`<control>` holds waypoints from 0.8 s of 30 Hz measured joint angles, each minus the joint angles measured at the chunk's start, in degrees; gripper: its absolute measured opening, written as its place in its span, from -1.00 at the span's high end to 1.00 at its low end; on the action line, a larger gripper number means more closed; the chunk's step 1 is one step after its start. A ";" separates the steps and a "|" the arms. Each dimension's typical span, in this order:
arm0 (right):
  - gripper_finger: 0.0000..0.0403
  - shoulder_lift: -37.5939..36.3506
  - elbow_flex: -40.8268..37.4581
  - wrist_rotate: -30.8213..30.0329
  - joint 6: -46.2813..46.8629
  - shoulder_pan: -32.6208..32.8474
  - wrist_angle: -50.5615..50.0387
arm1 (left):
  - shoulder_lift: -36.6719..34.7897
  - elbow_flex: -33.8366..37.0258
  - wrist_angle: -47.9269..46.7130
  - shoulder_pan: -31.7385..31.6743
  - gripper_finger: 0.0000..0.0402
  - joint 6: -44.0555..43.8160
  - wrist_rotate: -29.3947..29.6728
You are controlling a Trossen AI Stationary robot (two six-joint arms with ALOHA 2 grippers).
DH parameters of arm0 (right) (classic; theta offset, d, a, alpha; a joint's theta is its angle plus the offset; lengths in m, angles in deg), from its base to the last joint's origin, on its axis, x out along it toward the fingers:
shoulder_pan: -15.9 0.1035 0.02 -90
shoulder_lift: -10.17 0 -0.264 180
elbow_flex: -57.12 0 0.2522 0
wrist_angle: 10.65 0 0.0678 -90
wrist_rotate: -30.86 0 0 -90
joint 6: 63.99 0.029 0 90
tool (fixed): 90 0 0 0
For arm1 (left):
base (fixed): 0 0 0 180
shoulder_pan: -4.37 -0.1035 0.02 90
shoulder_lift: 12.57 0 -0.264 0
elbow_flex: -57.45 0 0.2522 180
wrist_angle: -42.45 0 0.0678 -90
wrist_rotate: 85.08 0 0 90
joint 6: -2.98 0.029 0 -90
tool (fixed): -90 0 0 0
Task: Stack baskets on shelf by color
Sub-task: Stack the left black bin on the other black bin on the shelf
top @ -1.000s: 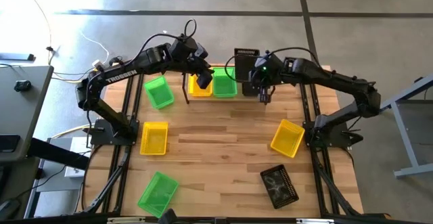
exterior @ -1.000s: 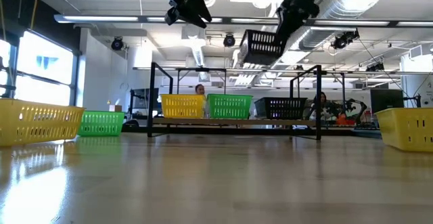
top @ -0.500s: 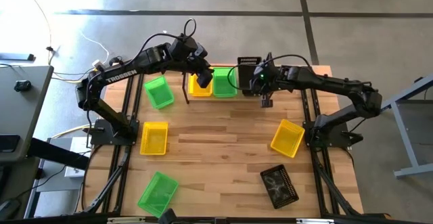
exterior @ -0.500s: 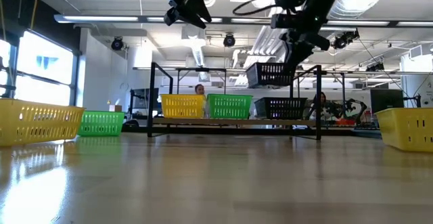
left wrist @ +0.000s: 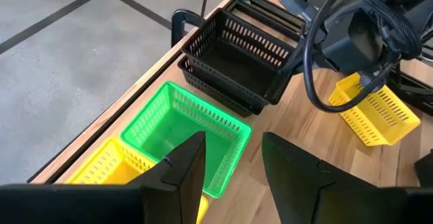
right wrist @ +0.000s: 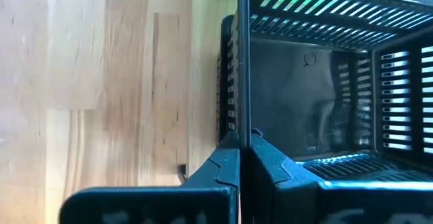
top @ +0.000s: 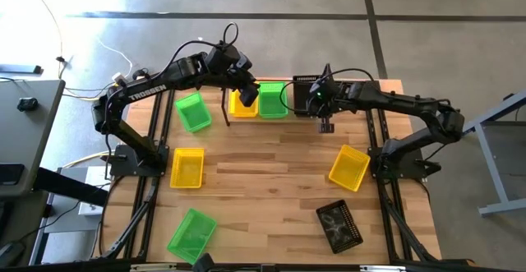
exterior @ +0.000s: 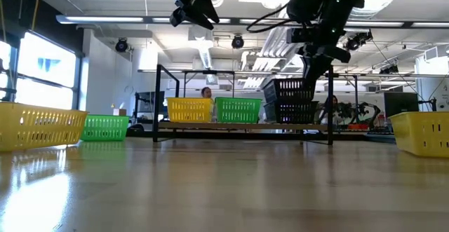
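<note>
On the shelf (exterior: 231, 127) at the table's far edge stand a yellow basket (exterior: 189, 109), a green basket (exterior: 238, 109) and a black basket (exterior: 290, 113). My right gripper (top: 319, 101) is shut on a second black basket (exterior: 290, 90), whose bottom sits in the mouth of the black one below. My left gripper (left wrist: 233, 166) hangs open high above the yellow (top: 242, 103) and green (top: 273, 99) shelf baskets, touching nothing. My right gripper pinches the upper black basket's wall facing the table's middle at its rim (right wrist: 242, 132), one finger (right wrist: 223, 164) outside and one (right wrist: 270, 164) inside. The fingers slant down from the right. The basket sits slightly tilted in the lower basket's mouth; whether it rests there I cannot tell.
On the table lie a green basket (top: 191, 112) at far left, a yellow one (top: 187, 167) at left, a green one (top: 193, 232) at near left, a yellow one (top: 349, 167) at right and a black one (top: 339, 225) at near right. A person (exterior: 207, 92) shows beyond the shelf.
My right gripper has gone down with the black basket, tipping more steeply downward. The basket has sunk from well above the shelf into the mouth of the black basket standing there. It has stayed shut.
</note>
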 joint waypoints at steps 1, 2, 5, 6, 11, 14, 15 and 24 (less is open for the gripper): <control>1.00 0.01 -0.08 -0.03 -0.22 0.01 0.46 | 0.00 0.00 0.00 0.00 0.33 -0.04 0.00; 1.00 0.01 -0.10 -0.12 -0.38 0.01 1.09 | 0.00 0.00 0.00 0.00 0.33 -0.45 0.00; 1.00 0.01 -0.10 -0.91 -0.45 -0.10 3.02 | 0.00 0.00 0.00 0.00 0.33 -0.94 0.00; 1.00 0.01 -0.10 -1.15 -0.54 -0.21 3.00 | 0.00 0.00 0.00 0.00 0.33 -0.92 0.00; 1.00 0.71 -0.10 -1.37 -0.44 -0.88 1.88 | 0.00 0.00 0.00 0.00 0.33 -1.01 0.00; 1.00 1.11 -0.10 -1.47 -0.44 -0.88 1.88 | 0.00 0.00 0.00 0.00 0.33 -1.05 0.00; 1.00 1.06 -0.10 -1.49 -0.44 -0.86 2.06 | 0.00 0.00 0.00 0.00 0.33 -1.07 0.00; 1.00 1.06 -0.10 -2.06 -0.43 -1.18 2.67 | 0.00 0.00 0.00 0.01 0.33 -2.07 0.00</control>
